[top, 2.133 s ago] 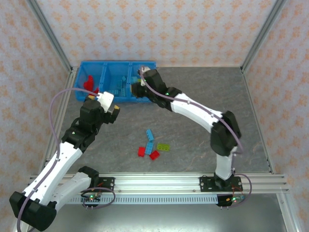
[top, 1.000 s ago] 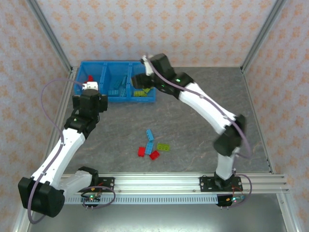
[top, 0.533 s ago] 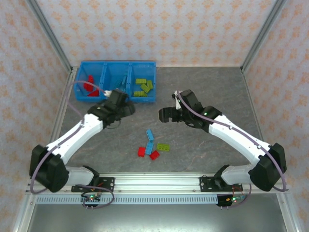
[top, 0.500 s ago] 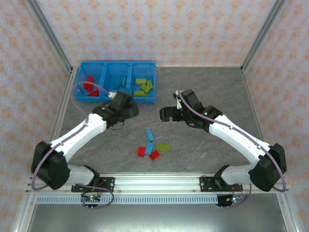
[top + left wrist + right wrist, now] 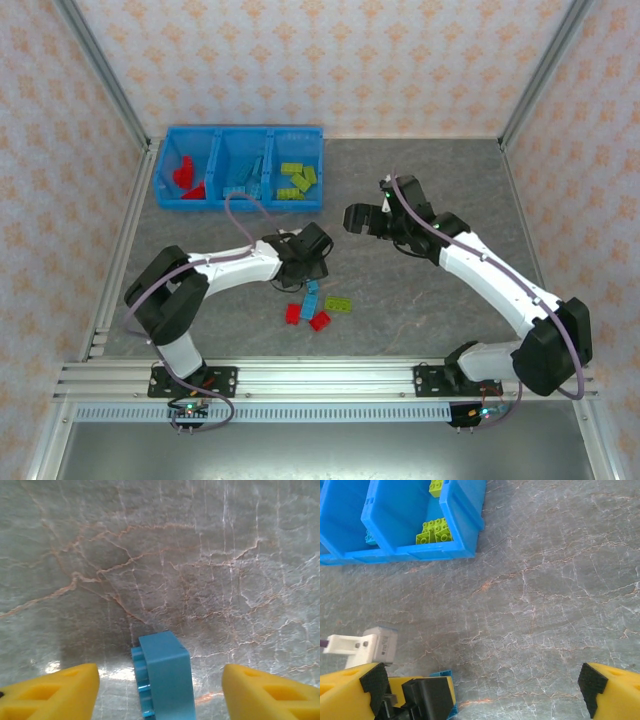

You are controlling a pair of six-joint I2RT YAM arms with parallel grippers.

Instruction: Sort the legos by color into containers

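On the grey marbled bench (image 5: pixel 430 180), one three-compartment bin (image 5: pixel 240 206) at back left holds sorted legos (image 5: pixel 296 180), too jumbled to count. The left gripper (image 5: pixel 303 277), come down from the bin, straddles one light blue lego (image 5: pixel 164 675), partly cut off, jaws spread, not touching. Two red legos (image 5: pixel 292 313) and one green lego (image 5: pixel 338 303) lie beside. The right gripper (image 5: pixel 358 218) is spread wide.

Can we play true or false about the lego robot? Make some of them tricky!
1. The bin has red legos in its left compartment. True.
2. The left gripper is squeezing the light blue lego. False: its jaws stand open on either side, not touching it.
3. Two loose red legos lie on the table. True.
4. The right gripper holds a yellow-green lego. False: it is open and empty.
5. The middle compartment holds the yellow-green legos. False: they are in the right one.
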